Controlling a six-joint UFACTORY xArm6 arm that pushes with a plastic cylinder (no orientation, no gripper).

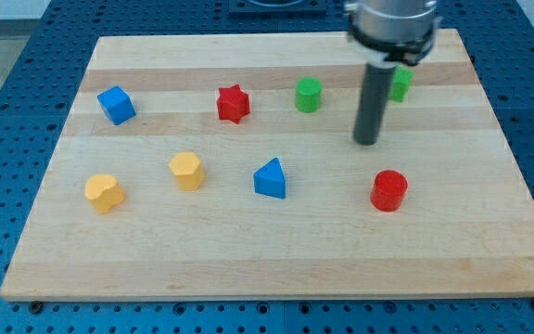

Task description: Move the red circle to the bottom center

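While no writing shows, my tip (367, 141) hovers apart from the red circle (388, 190), toward the view's top; clawless, holding nothing.

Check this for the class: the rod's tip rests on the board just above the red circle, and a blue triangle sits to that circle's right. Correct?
Not quite. In the camera view the blue triangle sits to the view's left of the red circle, not its right. My tip is indeed just above that circle in the view, not touching it.

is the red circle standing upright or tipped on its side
Upright: the red circle shows its round flat top facing up, side wall below. My tip is apart, toward the view's top.
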